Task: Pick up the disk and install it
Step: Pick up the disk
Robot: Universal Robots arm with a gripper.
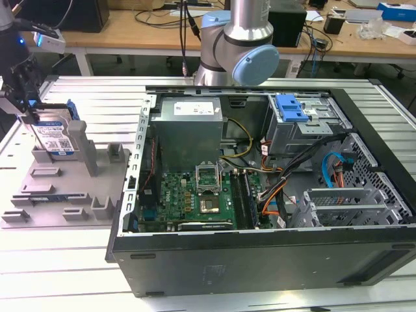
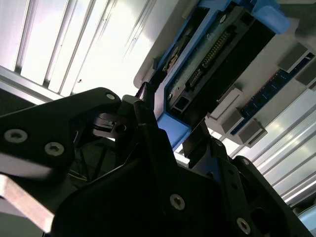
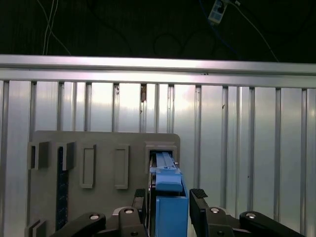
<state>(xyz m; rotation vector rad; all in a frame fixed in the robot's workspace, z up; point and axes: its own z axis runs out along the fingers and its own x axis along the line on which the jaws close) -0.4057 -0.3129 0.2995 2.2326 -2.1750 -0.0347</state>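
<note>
The disk [image 1: 57, 138] stands on edge in a slot of the grey holder block [image 1: 62, 192] at the exterior view's left, its white-and-blue label facing out and its blue frame around it. My gripper [image 1: 29, 116] hangs over its upper edge. In the first wrist view the disk's blue frame [image 3: 170, 212] sits between my two black fingers, which lie close to both its sides, with the gripper [image 3: 169, 200] over the holder block [image 3: 98, 148]. The second wrist view looks along the disk's underside [image 2: 212, 54], the gripper [image 2: 170, 133] open around the frame's corner.
An open computer case [image 1: 123, 214] lies on the slatted metal table [image 1: 58, 273] to the exterior view's right of the holder. It has a blue drive-bay part [image 1: 290, 107] at its back. The arm's base [image 1: 237, 45] stands behind the case. A blue memory module [image 3: 62, 187] lies in the holder.
</note>
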